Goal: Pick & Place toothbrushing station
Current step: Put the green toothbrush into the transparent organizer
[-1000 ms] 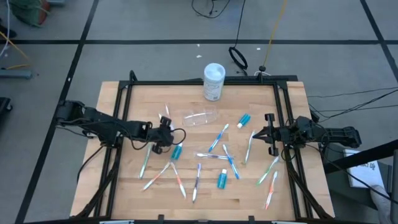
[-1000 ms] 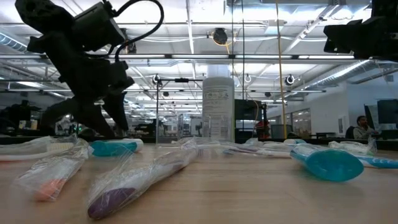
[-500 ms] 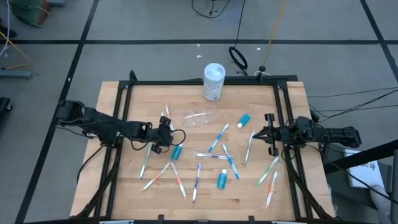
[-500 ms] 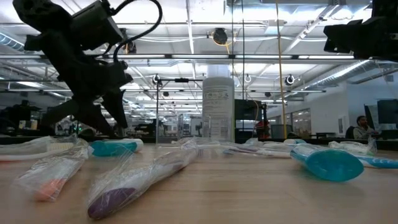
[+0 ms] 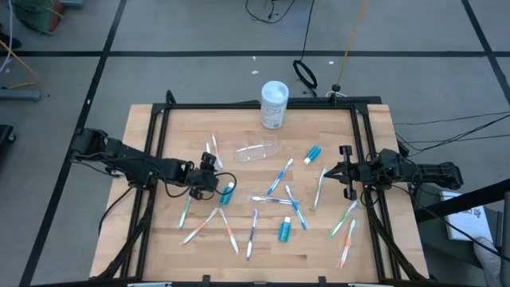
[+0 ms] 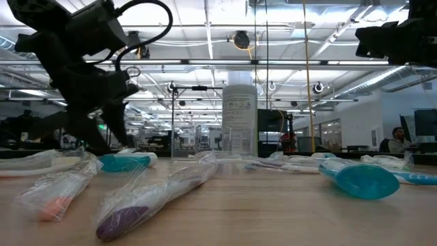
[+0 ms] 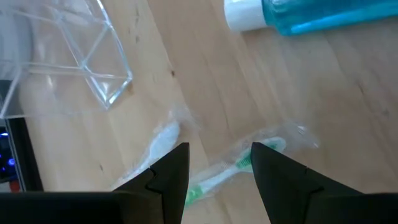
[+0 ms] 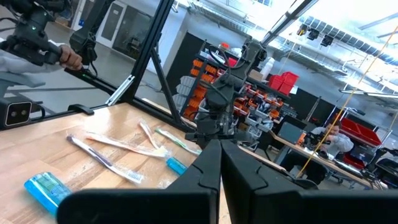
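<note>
Left gripper [image 5: 213, 182] part open, empty, over green toothbrush [image 7: 217, 177] at tabletop [image 5: 239, 247] 9 o'clock; right gripper [image 5: 344, 171] closed, empty, 3 o'clock.

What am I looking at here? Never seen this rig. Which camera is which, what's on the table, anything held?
Two robot arms at a wooden table. One picture looks straight down, one sits at tabletop height, and one rides on each wrist. Scattered about are wrapped toothbrushes, small teal mouthwash bottles, a clear plastic box with compartments and a white tub. The left gripper is open, low over a green toothbrush, holding nothing. The right gripper waits shut at the table's right edge, empty.
</note>
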